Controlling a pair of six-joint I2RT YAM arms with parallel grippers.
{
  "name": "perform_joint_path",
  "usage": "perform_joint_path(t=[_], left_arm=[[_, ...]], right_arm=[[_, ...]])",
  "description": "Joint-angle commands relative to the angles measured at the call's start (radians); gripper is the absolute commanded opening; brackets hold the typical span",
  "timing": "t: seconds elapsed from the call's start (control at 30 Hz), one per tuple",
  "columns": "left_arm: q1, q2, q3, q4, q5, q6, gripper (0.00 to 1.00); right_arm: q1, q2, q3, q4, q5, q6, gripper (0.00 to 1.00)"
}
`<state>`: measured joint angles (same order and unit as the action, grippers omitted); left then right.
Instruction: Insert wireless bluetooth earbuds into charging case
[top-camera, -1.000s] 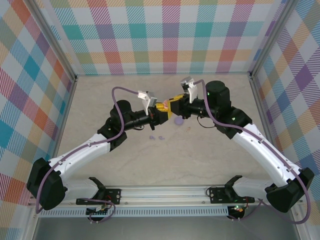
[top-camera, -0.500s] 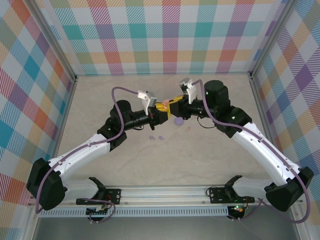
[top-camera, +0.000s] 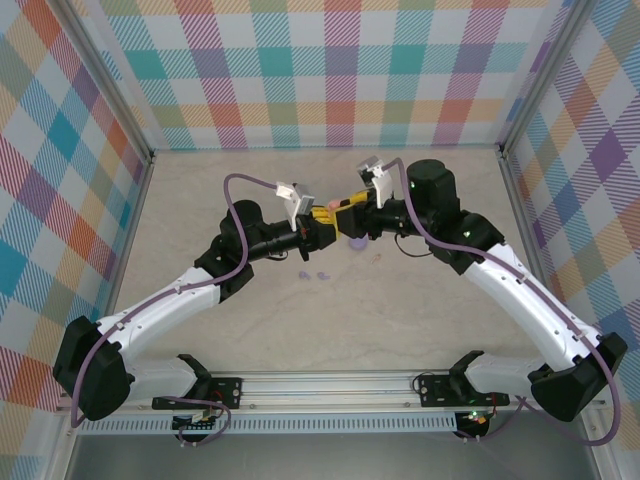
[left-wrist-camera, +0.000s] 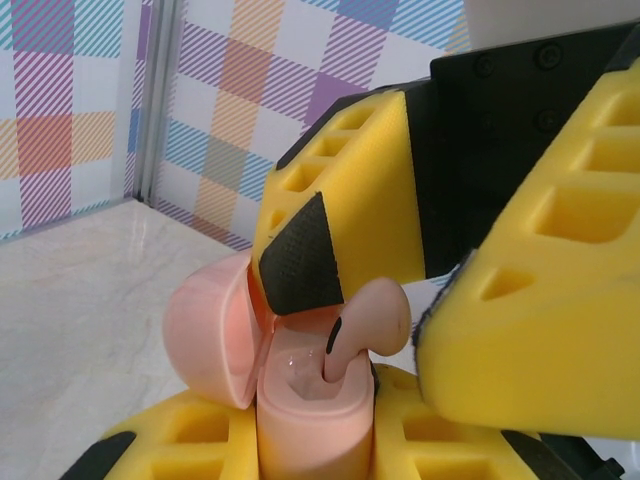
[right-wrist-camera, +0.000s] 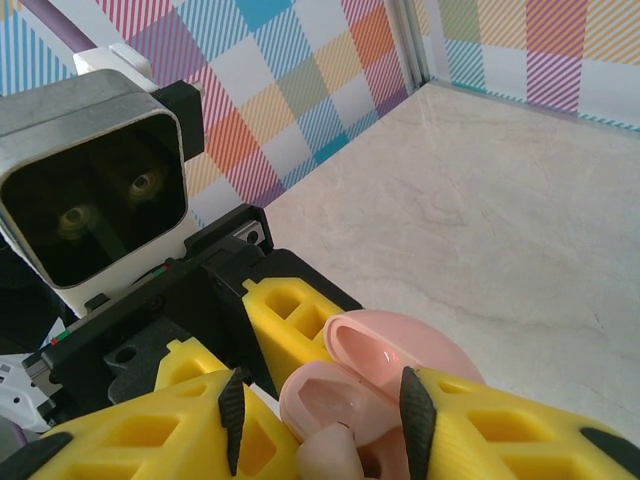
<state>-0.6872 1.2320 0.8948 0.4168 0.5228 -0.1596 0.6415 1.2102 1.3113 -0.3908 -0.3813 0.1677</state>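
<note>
Right tool (right-wrist-camera: 323, 423) has released the pink earbud (left-wrist-camera: 372, 318); left tool (left-wrist-camera: 310, 452) clenches the pink case (left-wrist-camera: 205, 335).

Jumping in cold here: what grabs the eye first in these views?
The two hands meet over mid-table. The left hand clamps an open pink case, and a pink earbud stands stem-down in it between the parted yellow fingers of the right hand. On the table close by lie a round purple case and two lilac earbuds.
</note>
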Motion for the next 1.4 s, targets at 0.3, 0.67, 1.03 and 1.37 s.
perform_joint_path(t=[0.3,0.67,1.03,1.37], left_arm=[[-0.014,-0.032,0.015,-0.024,-0.021,0.050,0.02],[-0.014,-0.061,0.006,-0.047,-0.045,0.071,0.02],[-0.013,-0.065,0.005,-0.046,-0.047,0.072,0.02],[-0.013,-0.055,0.013,-0.050,-0.026,0.069,0.02]], right_arm=[[0.005,-0.042,0.039,-0.030,0.105,0.007,0.52],[0.005,-0.054,0.025,-0.108,0.241,0.031,0.35],[0.004,-0.044,0.026,-0.109,0.147,0.007,0.28],[0.005,-0.010,0.054,-0.108,0.053,0.004,0.28]])
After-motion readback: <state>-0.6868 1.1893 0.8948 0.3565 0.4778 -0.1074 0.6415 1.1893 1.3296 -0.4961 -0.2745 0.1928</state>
